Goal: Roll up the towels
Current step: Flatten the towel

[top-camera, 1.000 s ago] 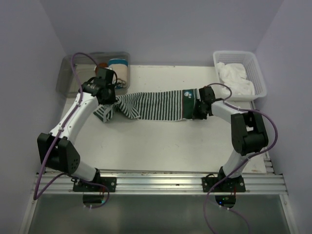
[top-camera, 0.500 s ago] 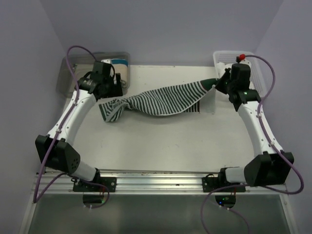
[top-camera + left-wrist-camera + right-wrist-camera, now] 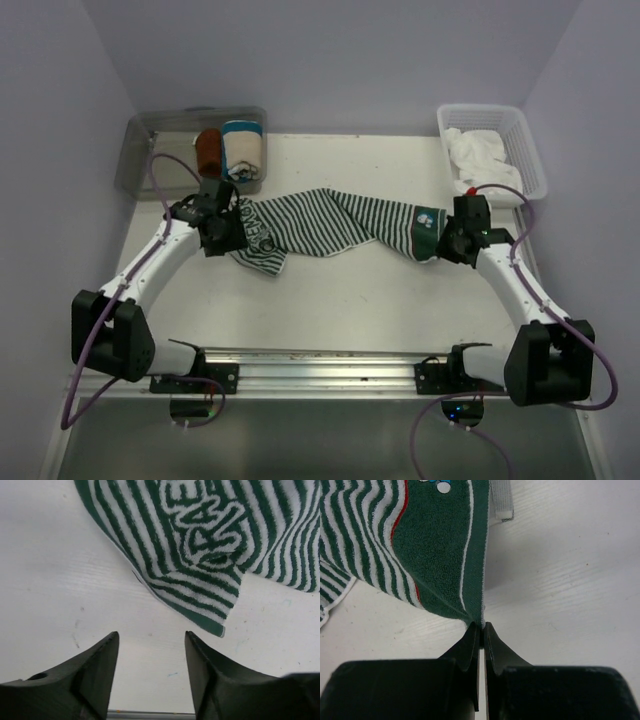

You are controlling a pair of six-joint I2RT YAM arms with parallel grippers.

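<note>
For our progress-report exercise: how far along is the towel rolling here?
Done: two towels are rolled, in the grey bin; the striped towel lies twisted across the table. In hand: the right hand is shut on its green end; the left hand stands open, just short of the other end. Left: rolling it, then the white towel crumpled in the basket.

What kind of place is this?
Probably a robot practice booth, not a home: two arms bolted to a metal rail at a white table, plain walls close around, and a striped towel to practise on.
</note>
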